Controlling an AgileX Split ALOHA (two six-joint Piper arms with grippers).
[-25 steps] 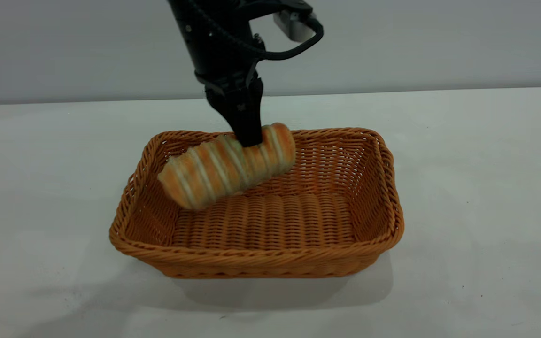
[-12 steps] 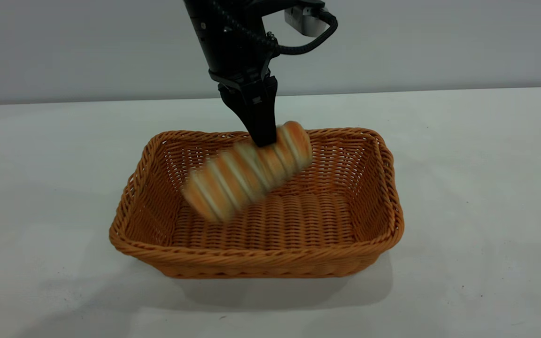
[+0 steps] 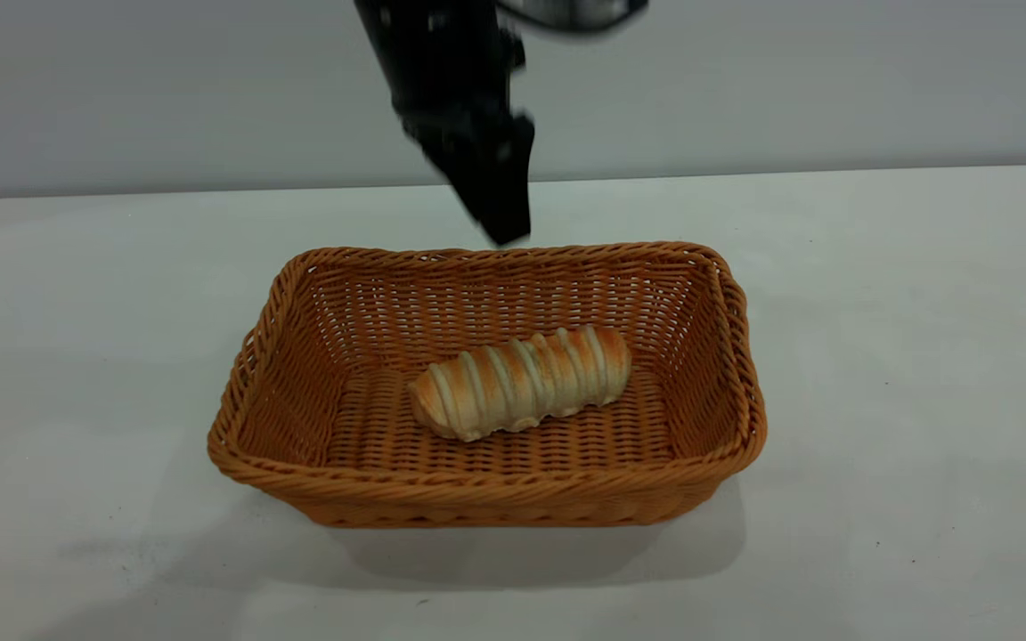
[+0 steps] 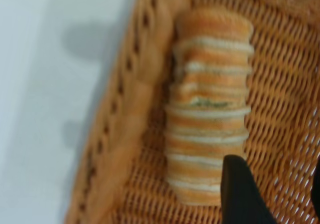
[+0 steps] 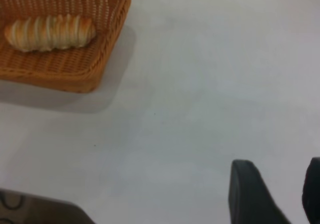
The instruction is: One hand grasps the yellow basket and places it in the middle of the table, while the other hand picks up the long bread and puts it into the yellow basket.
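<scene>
While long bread [image 3: 522, 381] lies in yellow basket [image 3: 495, 485] | white table [image 3: 905, 356] | grey wall [image 3: 834, 80]

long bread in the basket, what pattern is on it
The long bread is golden-orange with pale cream crosswise stripes, clearest in the left wrist view.

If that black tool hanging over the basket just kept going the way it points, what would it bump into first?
Probably the striped golden oblong bread roll lying in the orange-tan woven wicker basket; the left tool points down at it, though depth is unclear.
</scene>
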